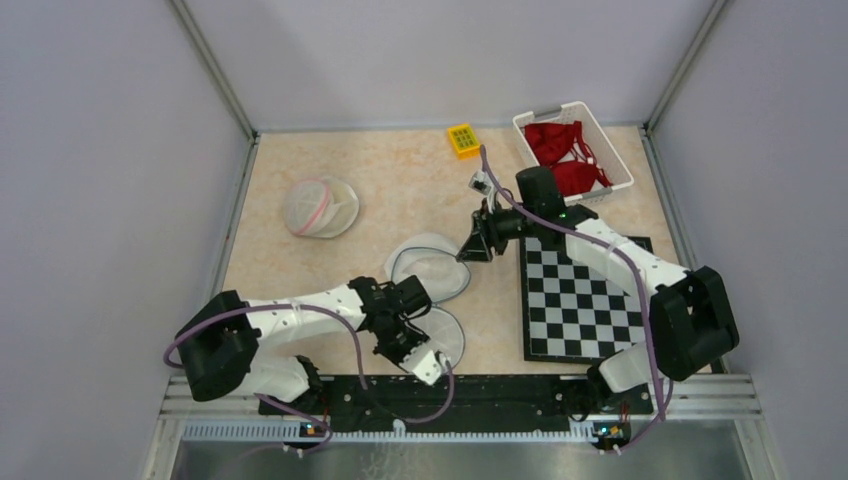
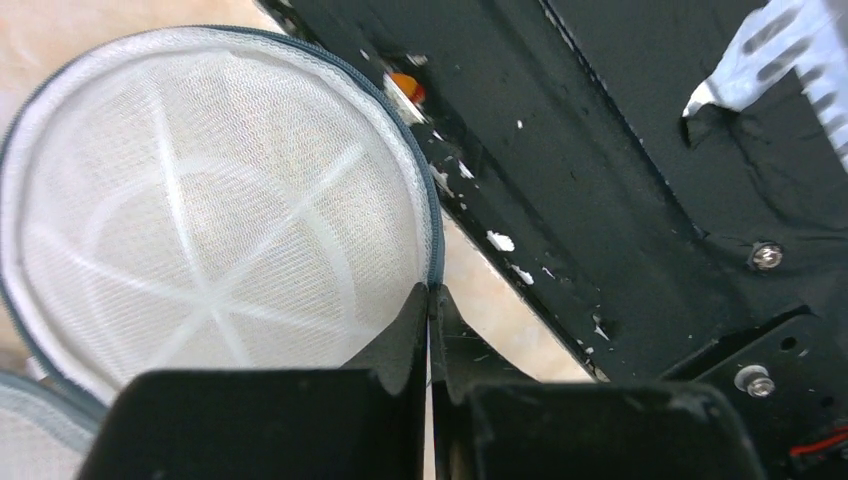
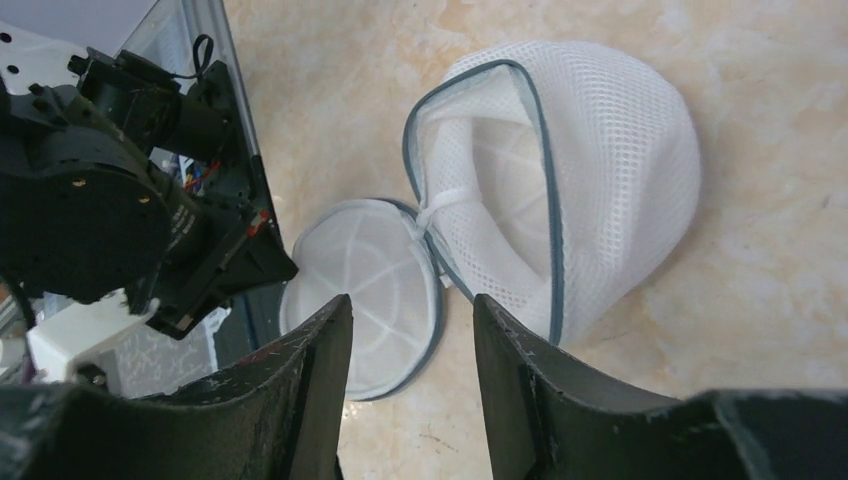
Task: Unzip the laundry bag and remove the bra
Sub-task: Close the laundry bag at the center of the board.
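Our left gripper [image 2: 432,300] pinches the flap [image 2: 200,210] flat at its zip edge; our right gripper [image 3: 410,320] hangs part open, empty, over the laundry bag [image 3: 600,170] mid-table. No bra shows in its mouth — a blind reach could snag mesh or rip the flap from that thin pinch.

The laundry bag [image 3: 610,170] is white mesh with a grey zipper edge; it lies unzipped near the table middle, mouth open; its round lid [image 3: 365,290] lies flat beside it, joined at one side; a red bra [image 1: 555,140] lies, it seems, in the far-right basket [image 1: 610,145].
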Controlling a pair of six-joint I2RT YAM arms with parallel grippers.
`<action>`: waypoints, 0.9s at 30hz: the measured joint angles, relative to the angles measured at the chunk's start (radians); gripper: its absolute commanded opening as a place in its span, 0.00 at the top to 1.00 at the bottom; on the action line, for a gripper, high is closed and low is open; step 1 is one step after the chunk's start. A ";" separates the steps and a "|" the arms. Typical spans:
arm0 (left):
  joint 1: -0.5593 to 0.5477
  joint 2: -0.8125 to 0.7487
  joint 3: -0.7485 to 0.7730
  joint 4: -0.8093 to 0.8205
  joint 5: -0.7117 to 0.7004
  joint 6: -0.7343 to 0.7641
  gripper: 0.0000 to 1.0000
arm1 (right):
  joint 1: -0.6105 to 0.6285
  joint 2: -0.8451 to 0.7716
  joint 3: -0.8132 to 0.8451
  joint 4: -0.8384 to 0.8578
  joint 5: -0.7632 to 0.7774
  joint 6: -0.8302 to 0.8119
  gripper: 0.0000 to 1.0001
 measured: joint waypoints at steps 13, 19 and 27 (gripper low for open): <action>0.029 0.000 0.371 -0.274 0.246 -0.105 1.00 | -0.038 -0.030 0.081 -0.109 0.022 -0.093 0.52; 0.243 0.047 0.516 -0.338 0.405 -0.166 1.00 | -0.070 -0.029 0.127 -0.129 0.021 -0.104 0.52; 0.516 0.181 0.596 -0.281 0.526 -0.274 1.00 | -0.093 -0.002 0.145 -0.126 0.016 -0.095 0.51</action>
